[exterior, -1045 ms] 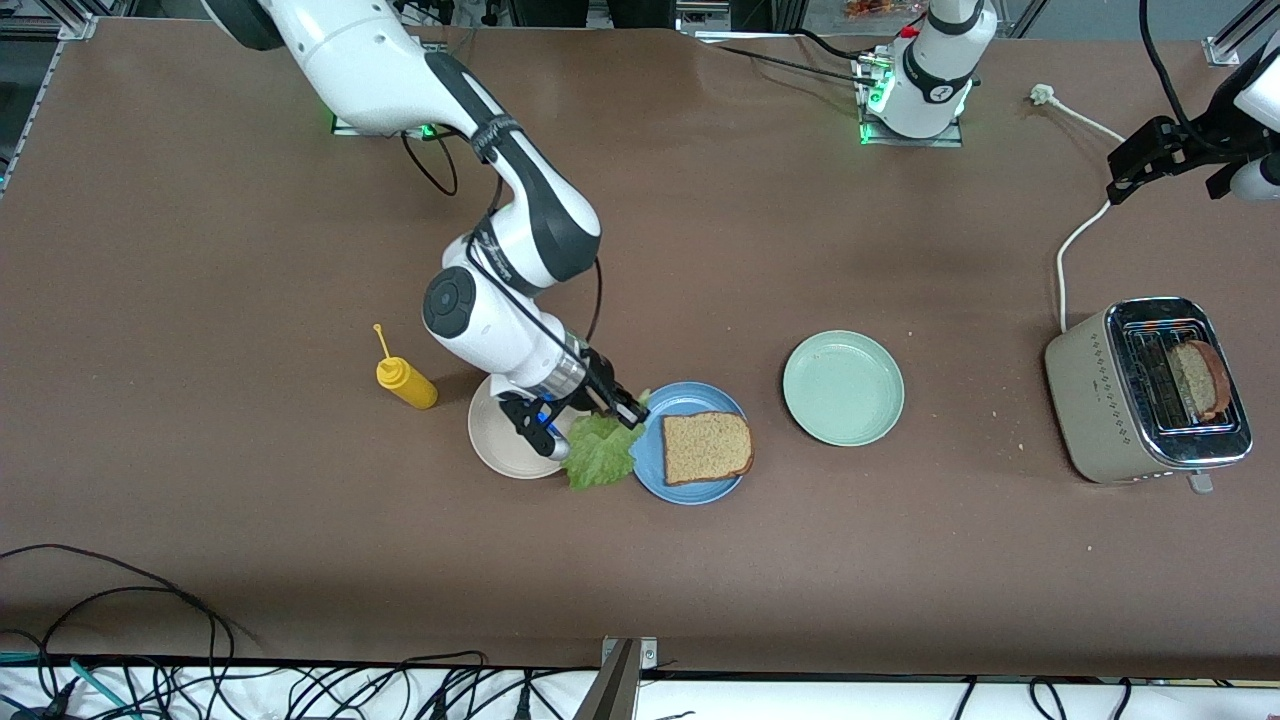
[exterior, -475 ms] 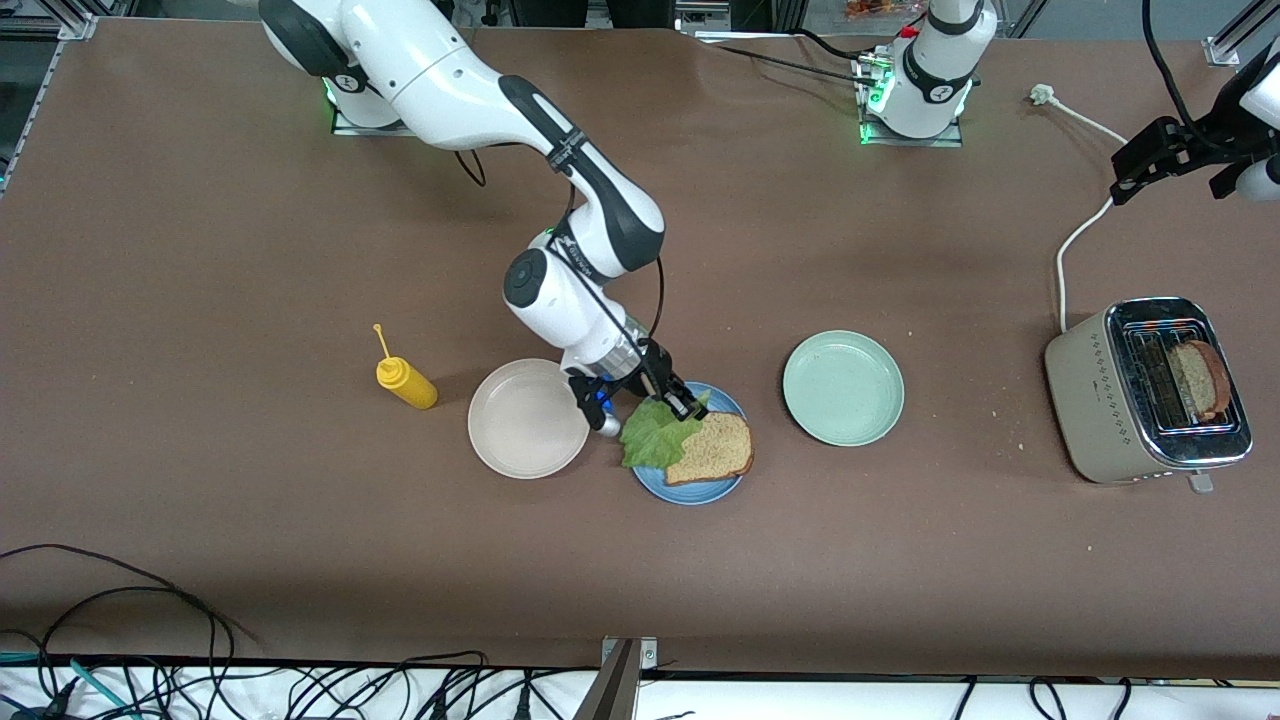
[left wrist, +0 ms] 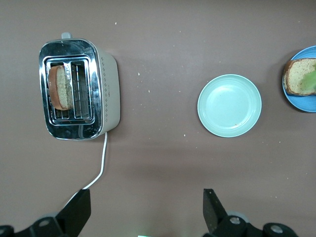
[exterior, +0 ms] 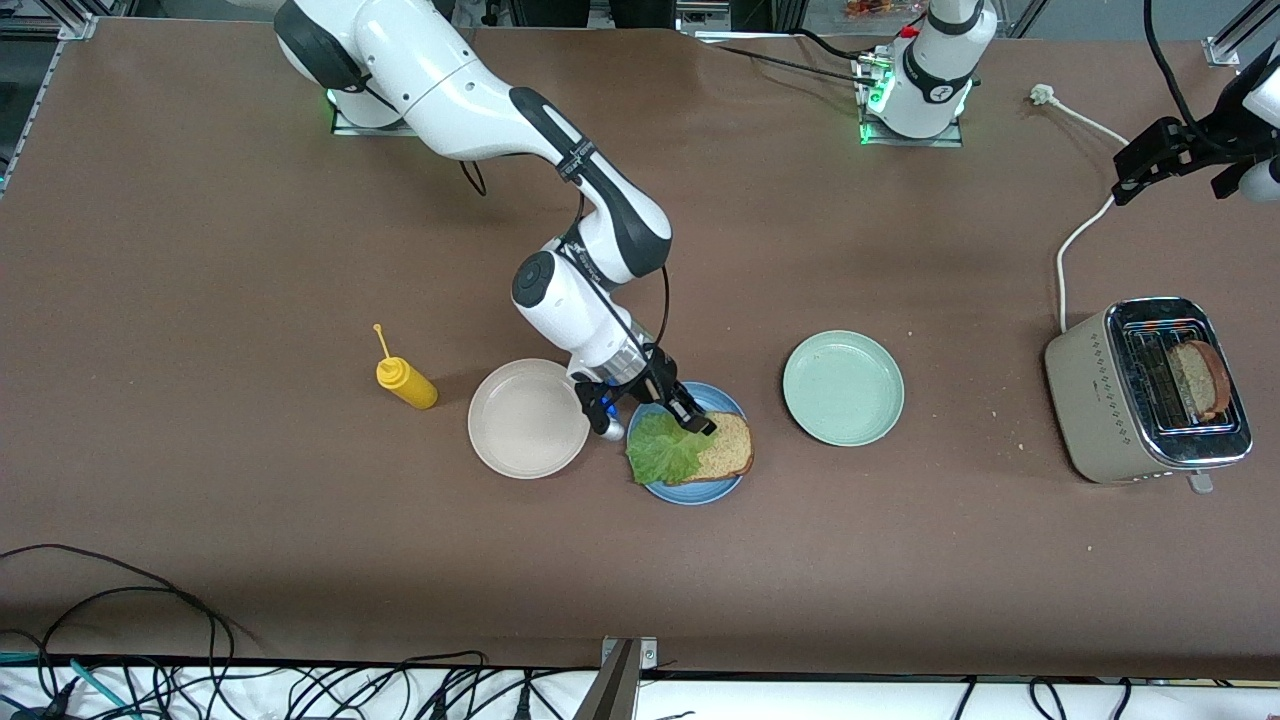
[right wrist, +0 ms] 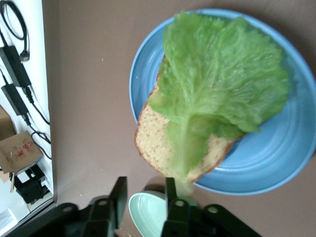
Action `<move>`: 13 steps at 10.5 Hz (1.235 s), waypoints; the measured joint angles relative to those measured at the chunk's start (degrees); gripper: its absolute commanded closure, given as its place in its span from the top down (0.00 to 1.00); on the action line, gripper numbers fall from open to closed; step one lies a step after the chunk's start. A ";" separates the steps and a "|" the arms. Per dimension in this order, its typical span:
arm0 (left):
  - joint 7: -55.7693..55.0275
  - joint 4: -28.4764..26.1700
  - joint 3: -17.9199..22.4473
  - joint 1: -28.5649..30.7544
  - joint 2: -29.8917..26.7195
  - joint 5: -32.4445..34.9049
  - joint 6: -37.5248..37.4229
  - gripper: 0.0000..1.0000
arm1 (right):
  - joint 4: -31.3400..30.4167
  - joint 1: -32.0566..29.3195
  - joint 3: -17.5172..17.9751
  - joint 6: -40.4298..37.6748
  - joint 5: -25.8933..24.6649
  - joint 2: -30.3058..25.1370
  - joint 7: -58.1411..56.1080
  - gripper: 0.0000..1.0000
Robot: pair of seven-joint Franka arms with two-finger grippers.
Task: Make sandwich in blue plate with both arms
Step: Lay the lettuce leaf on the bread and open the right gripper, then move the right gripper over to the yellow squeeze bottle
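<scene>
1. Green lettuce leaf (exterior: 664, 450) is draped over the bread slice (exterior: 722, 447) on the blue plate (exterior: 690, 489), hanging off the slice toward the cream plate (exterior: 528, 418), so the bottom half of the sandwich looks done.
2. Right gripper (exterior: 690, 415) sits low over the plate at the leaf's stem. In the right wrist view its fingers (right wrist: 170, 190) stand slightly apart with the stem beside one; whether they're pinching it is hard to call.
3. Left to do, by the look of it: the second slice (exterior: 1196, 378) is sitting in the toaster (exterior: 1110, 400) and needs to go on top.
4. Left gripper (left wrist: 145, 210) waits spread wide, holding nothing, high over the table at the toaster end.
5. Hard to see: most of the bottom slice is under the leaf, and the left gripper is cut off at the front view's edge.
</scene>
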 measured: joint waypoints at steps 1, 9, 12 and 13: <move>0.00 0.00 0.00 0.00 0.00 0.00 0.00 1.00 | 0.39 0.73 0.01 0.60 0.00 0.14 -0.01 1.00; 0.00 0.00 0.00 0.03 0.00 0.00 0.00 1.00 | 1.62 1.45 -7.31 -21.08 -13.31 -4.51 -0.62 1.00; 0.00 0.00 -0.01 0.03 0.00 0.00 0.00 1.00 | 2.76 0.12 -8.55 -29.60 -19.44 -6.63 -0.99 1.00; 0.00 0.00 -0.02 0.04 0.00 0.00 0.00 1.00 | 3.34 -0.73 -8.79 -34.29 -20.87 -7.67 -2.93 1.00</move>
